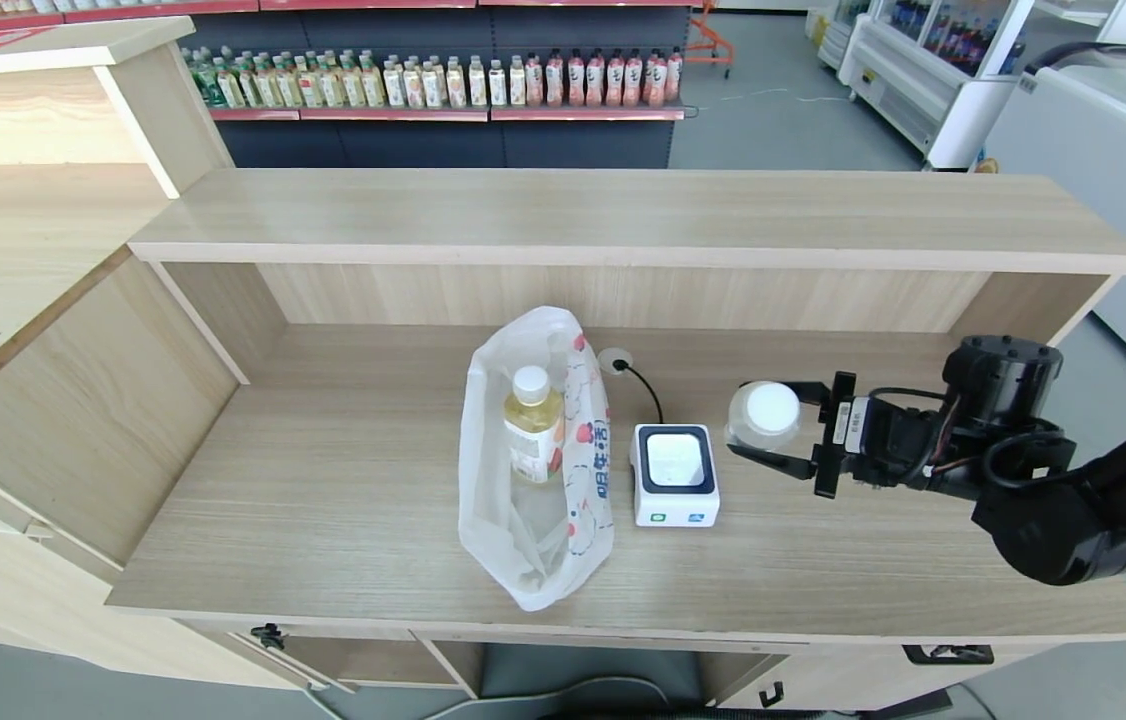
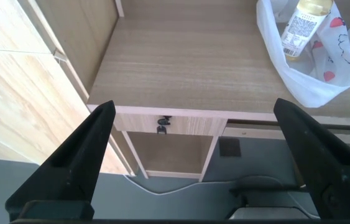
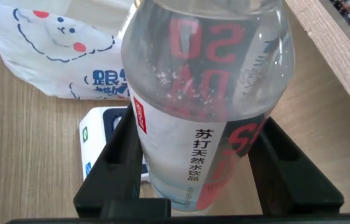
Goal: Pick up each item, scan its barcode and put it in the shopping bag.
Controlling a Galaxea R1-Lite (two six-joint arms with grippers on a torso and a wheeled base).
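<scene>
The right tool (image 1: 765, 426) holds a clear plastic soda bottle with a white cap and a red-and-white label (image 1: 771, 408). Its black fingers (image 1: 785, 464) are closed against the two sides of the bottle's body. The arm comes in from the right edge of the table. The soda bottle stands roughly upright in the grip, cap up, over the right half of the light wooden table (image 1: 343, 500). I cannot tell whether its base touches the tabletop.

Just to the left of the soda bottle sits a small white box-shaped barcode scanner with a pale screen on top (image 1: 675, 474), apart from the bottle. A black cable (image 1: 645, 386) runs from the scanner's far side to a round grommet in the tabletop.

Beside the scanner on its left lies the white plastic shopping bag with red and blue cartoon print (image 1: 583, 470), its mouth open upward. Inside it is a bottle of yellow drink with a white cap (image 1: 533, 425), leaning within the bag.

The left tool (image 2: 194, 111) hangs off the near edge of the table, left of the shopping bag, with its two black fingers (image 2: 94, 149) spread wide and nothing between them. Past them, the table's near edge shows a small lock (image 2: 162, 124) on the panel below it.
</scene>
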